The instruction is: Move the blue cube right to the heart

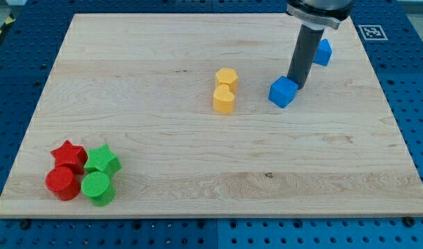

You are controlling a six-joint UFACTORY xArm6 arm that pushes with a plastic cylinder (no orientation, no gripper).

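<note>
A blue cube [282, 92] lies on the wooden board, right of centre toward the view's top. My tip [295, 86] stands at the cube's upper right edge, touching or almost touching it. To the cube's left lie a yellow heart [224, 99] and, just above it and touching it, a yellow hexagonal block [227, 77]. A clear gap separates the cube from the heart. A second blue block [323, 52] lies behind the rod, partly hidden by it.
At the view's bottom left is a tight cluster: a red star [68, 154], a red cylinder [61, 182], a green star [102, 160] and a green cylinder [97, 188]. The board [211, 180] rests on a blue perforated table.
</note>
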